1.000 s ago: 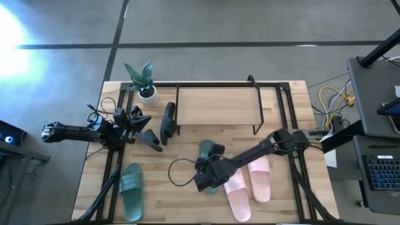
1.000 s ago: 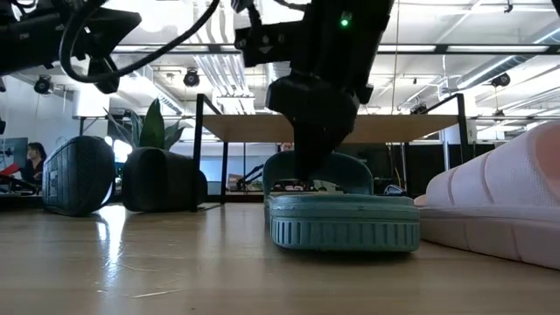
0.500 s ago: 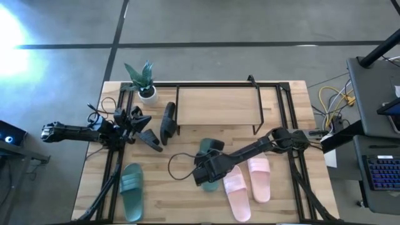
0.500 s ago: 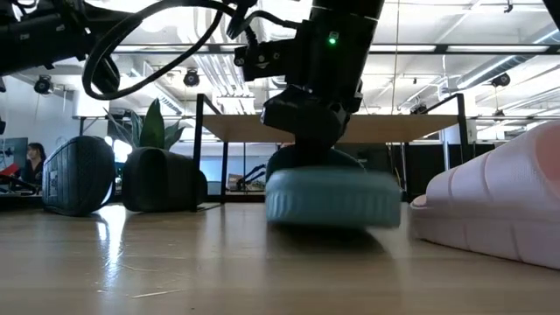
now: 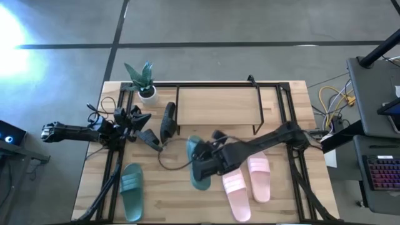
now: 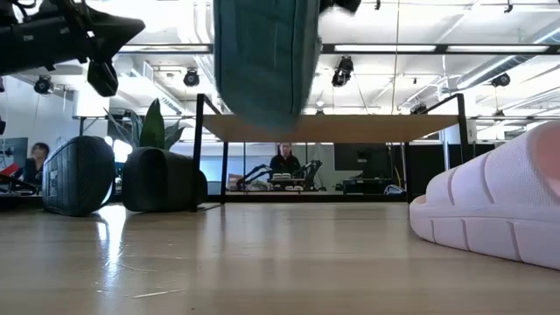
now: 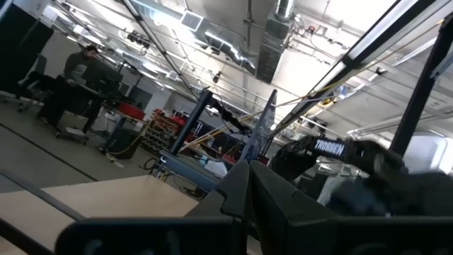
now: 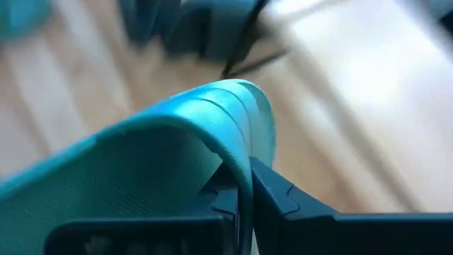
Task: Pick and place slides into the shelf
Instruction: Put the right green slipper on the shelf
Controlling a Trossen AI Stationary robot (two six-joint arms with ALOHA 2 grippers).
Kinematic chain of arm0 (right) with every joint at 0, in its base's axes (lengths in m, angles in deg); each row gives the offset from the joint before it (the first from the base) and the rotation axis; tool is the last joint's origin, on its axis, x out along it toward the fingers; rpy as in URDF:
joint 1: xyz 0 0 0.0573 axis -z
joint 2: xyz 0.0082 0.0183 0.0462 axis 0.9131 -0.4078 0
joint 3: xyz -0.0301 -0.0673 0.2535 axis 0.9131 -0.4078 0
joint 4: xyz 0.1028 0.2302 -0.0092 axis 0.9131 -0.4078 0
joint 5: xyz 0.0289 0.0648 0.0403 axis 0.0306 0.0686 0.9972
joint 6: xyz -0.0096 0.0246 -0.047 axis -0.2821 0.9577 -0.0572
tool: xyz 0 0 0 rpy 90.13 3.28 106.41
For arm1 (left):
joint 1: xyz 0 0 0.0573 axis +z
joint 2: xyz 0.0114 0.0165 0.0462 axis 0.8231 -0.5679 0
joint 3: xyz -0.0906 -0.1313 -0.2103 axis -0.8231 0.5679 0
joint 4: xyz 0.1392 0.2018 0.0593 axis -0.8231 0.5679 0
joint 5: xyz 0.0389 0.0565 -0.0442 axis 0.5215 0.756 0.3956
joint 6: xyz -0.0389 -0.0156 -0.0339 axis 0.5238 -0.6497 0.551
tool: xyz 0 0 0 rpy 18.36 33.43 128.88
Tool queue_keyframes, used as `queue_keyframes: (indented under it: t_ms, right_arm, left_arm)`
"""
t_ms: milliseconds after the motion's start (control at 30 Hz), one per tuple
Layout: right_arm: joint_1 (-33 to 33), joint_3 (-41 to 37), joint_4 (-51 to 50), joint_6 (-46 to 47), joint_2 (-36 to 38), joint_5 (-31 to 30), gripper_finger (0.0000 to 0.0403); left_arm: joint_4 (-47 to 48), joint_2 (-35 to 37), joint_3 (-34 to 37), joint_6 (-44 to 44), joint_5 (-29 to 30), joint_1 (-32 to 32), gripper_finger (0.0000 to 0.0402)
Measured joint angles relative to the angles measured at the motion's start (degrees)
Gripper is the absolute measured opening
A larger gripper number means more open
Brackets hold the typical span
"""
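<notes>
My right gripper [image 5: 201, 164] is pinched tight on the strap of a green slide [image 5: 197, 164] and holds it up off the bench [image 5: 169, 200] — just in front of the shelf [image 5: 217, 105]. The other green slide [image 5: 132, 191] lies flat near the front left. The pink pair [image 5: 245, 181] sits beside my right arm. My left gripper [image 5: 149, 139] is closed on nothing — it waits by the black slides [image 5: 167, 121].

I have one dark green rubber slide [image 5: 197, 164] pinched by its wide strap between my right fingers [image 8: 272, 195], lifted off the table, hanging before the low black-framed, wooden-topped shelf [image 5: 217, 106].
</notes>
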Motion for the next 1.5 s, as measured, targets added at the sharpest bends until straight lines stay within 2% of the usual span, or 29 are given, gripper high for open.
queue_keyframes:
  t_ms: [133, 200, 267, 467, 633, 867, 967, 1100, 1200, 1367, 1500]
  right_arm:
    - [0.0, 2.6, -2.2, 1.0, 5.0, -11.2, 0.0013]
    - [0.6, 2.9, -4.0, -2.0, 6.9, -15.8, 0.0013]
    - [1.7, 2.8, -7.1, -5.6, 8.1, -18.0, 0.0013]
    - [8.2, 2.4, -22.5, -8.5, 9.1, -18.3, 0.0013]
    - [14.7, -0.9, -19.6, -24.6, 9.4, -20.6, 0.0013]
    - [24.1, -7.2, -19.4, -35.1, 10.1, -20.7, 0.0013]
    - [26.2, -11.5, -15.2, -39.6, 11.4, -18.9, 0.0013]
    - [27.6, -19.0, -1.2, -52.0, 14.0, -12.6, 0.0013]
    - [28.1, -24.6, 7.6, -58.5, 16.2, -11.5, 0.0013]
    - [30.6, -31.0, 10.3, -59.0, 18.8, -11.6, 0.0013]
    - [31.5, -33.2, 10.4, -59.1, 19.5, -11.9, 0.0013]
  left_arm:
    - [0.2, -0.2, 0.0, 0.0, 0.0, 0.0, 0.0000]
    - [-0.2, -0.4, 0.0, 0.0, 0.0, 0.0, 0.0000]
    - [0.1, -0.4, 0.0, 0.0, 0.0, 0.0, 0.0000]
    - [-0.1, -0.3, 0.0, 0.0, 0.0, 0.0, 0.0000]
    - [-0.1, -0.4, 0.0, -0.2, 0.0, 0.0, 0.0000]
    - [-0.1, -0.4, 0.0, -0.5, 1.0, 0.0, 0.0000]
    - [0.0, -0.4, 0.0, -0.5, 2.6, 0.0, 0.0000]
    - [-0.1, -0.4, 0.0, -0.5, 5.3, 0.0, 0.0000]
    - [-0.2, -0.4, 0.0, -0.5, 6.6, 0.0, 0.0000]
    - [-0.3, -0.3, 0.0, -0.5, 7.0, 0.0, 0.0000]
    - [-0.6, -0.2, 0.0, -0.5, 7.2, 0.0, 0.0000]
